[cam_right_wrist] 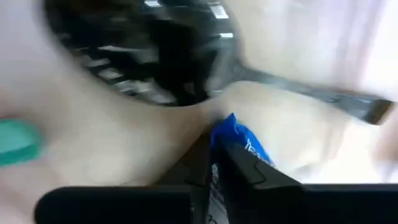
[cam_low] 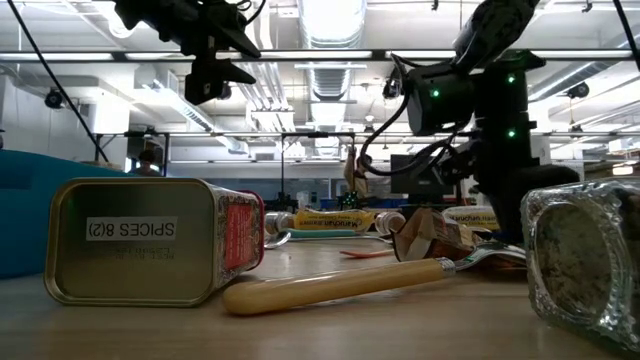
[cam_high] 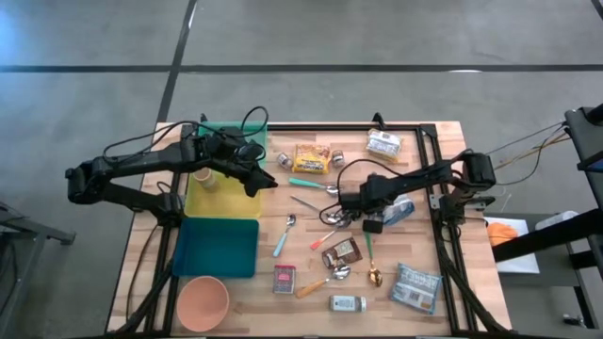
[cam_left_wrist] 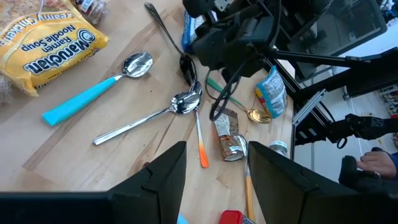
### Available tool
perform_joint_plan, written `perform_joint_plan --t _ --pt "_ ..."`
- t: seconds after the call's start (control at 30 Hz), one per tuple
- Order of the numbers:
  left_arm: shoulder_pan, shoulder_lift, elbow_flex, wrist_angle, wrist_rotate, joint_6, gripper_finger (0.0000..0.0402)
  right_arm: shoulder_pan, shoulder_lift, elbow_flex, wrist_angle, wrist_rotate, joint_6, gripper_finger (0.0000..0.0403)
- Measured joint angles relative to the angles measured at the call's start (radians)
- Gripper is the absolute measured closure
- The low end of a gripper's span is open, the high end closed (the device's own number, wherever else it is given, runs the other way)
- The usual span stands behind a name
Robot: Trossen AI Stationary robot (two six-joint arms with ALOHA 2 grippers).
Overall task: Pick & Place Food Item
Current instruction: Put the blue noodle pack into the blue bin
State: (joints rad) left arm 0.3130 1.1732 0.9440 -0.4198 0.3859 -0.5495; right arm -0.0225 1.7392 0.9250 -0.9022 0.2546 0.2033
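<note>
Wooden butcher-block table (cam_high: 292, 259), cluttered with food packets and cutlery. Along its left side, from the far end to the near end: a green bin (cam_high: 237, 134), a yellow tray (cam_high: 219, 198), a teal tray (cam_high: 219, 247), then a salmon-pink bowl (cam_high: 203, 301) at the near corner.

Left arm reaches in from the left, raised above the yellow tray's right edge. Left gripper (cam_left_wrist: 214, 180) hangs in the air, fingers spread partway with nothing between them.

Right arm comes in from the right edge, low over the table's middle. Right gripper (cam_right_wrist: 217, 165) is down among the spoons, fingers pressed together on the corner of a blue food packet (cam_right_wrist: 239, 140). In the high view that packet (cam_high: 399, 209) lies just right of the gripper, touching it.

Yellow Maruchan ramen packet (cam_high: 312, 158) lies toward the far edge, well apart from both grippers. A brown snack wrapper (cam_high: 342, 251) sits near the middle front, a red spice tin (cam_high: 285, 279) closer to the near edge.

Teal-handled spoon (cam_left_wrist: 93, 90) lies beside the ramen. A steel spoon (cam_right_wrist: 155, 56) rests on the wood just beyond the right gripper's tips. An orange-handled spoon (cam_left_wrist: 200, 140) sits next to it.
</note>
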Motion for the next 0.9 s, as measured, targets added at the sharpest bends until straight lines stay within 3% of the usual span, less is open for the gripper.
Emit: perform_joint_plan --t 0.13,0.33,0.9 --pt "0.000 0.000 0.000 0.000 0.000 0.000 0.0224 -0.001 -0.005 0.000 -0.005 -0.006 0.026 0.0394" --pt "0.000 0.000 0.000 -0.001 0.000 0.000 0.0224 0.000 -0.061 0.000 -0.006 -0.125 0.081 0.0395" --pt "0.000 0.000 0.000 0.000 0.000 -0.001 0.0224 0.005 -0.402 0.001 0.036 -0.284 0.137 0.0395"
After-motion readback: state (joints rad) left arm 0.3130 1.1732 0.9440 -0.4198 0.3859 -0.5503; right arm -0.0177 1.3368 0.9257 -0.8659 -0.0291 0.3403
